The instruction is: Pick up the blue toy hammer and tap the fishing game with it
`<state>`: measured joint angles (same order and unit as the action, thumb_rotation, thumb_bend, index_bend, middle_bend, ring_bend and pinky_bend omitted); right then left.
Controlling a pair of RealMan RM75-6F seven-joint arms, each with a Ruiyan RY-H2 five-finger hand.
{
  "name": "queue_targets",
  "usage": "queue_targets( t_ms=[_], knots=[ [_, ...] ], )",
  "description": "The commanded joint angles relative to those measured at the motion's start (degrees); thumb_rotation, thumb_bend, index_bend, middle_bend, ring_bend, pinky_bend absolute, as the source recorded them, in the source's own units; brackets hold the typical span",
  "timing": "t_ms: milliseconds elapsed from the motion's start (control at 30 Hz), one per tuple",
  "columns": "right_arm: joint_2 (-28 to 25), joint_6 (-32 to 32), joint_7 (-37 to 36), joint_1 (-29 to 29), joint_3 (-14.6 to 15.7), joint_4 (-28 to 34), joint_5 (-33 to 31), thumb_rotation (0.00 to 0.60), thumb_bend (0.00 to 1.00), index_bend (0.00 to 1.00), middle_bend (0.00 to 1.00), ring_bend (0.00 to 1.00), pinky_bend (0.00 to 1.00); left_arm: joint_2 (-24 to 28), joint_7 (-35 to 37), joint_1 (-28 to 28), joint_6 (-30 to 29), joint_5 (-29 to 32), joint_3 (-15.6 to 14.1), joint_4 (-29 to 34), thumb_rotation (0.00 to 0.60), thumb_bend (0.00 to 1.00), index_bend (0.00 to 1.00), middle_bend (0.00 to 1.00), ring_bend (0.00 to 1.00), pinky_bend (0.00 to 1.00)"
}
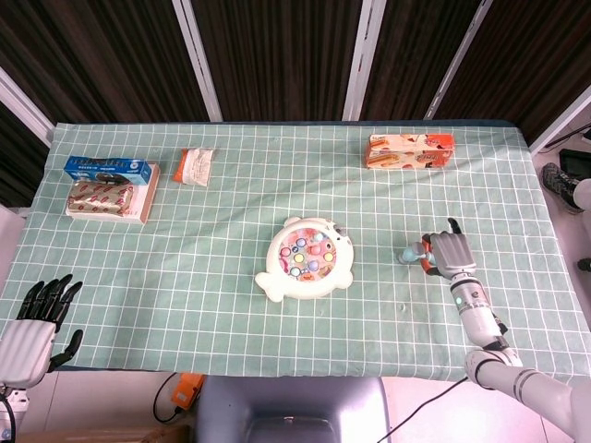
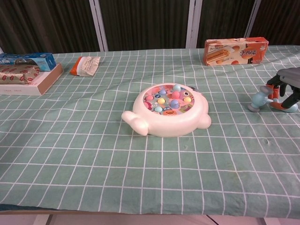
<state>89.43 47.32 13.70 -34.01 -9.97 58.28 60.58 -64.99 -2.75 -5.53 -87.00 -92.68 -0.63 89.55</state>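
Note:
The blue toy hammer (image 1: 408, 253) (image 2: 259, 99) lies on the checked cloth at the right, its blue head pointing toward the game and its light-blue handle under my right hand (image 1: 451, 251) (image 2: 287, 83). That hand sits over the handle, fingers curled down around it on both sides; the head rests on the cloth. The white fishing game (image 1: 306, 259) (image 2: 168, 110), with coloured fish in its round top, stands at the table's middle, well left of the hammer. My left hand (image 1: 35, 325) hangs off the table's near left corner, fingers spread, holding nothing.
An orange snack box (image 1: 410, 151) (image 2: 236, 50) lies at the back right. A small orange-white packet (image 1: 195, 166) (image 2: 85, 65) and a blue box (image 1: 108, 169) (image 2: 27, 61) beside a flat red-patterned box (image 1: 109, 201) lie at the back left.

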Motion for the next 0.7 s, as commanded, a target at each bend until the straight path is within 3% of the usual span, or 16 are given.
queue_targets(
  t_ms=[33,333,700],
  knots=[
    [0.1,-0.1,-0.4,0.0,0.1,-0.2,0.2,0.600,0.55,0.80,0.61,0.48,0.10,0.0,0.0,0.0,0.0,0.0,0.0,0.0,0.600,0.43,0.00,0.00,0.00,0.00],
    [0.6,0.3,-1.5,0.2,0.2,-1.2,1.1,0.600,0.58,0.83,0.63,0.54,0.38,0.0,0.0,-0.1,0.2,0.1,0.0,0.1,0.600,0.42,0.00,0.00,0.00,0.00],
    [1.5,0.2,-3.7,0.5,0.3,-2.7,2.4,0.600,0.55,0.83,0.63,0.55,0.43,0.1,0.3,-0.1,0.1,0.0,0.0,0.1,0.600,0.43,0.00,0.00,0.00,0.00]
  ],
)
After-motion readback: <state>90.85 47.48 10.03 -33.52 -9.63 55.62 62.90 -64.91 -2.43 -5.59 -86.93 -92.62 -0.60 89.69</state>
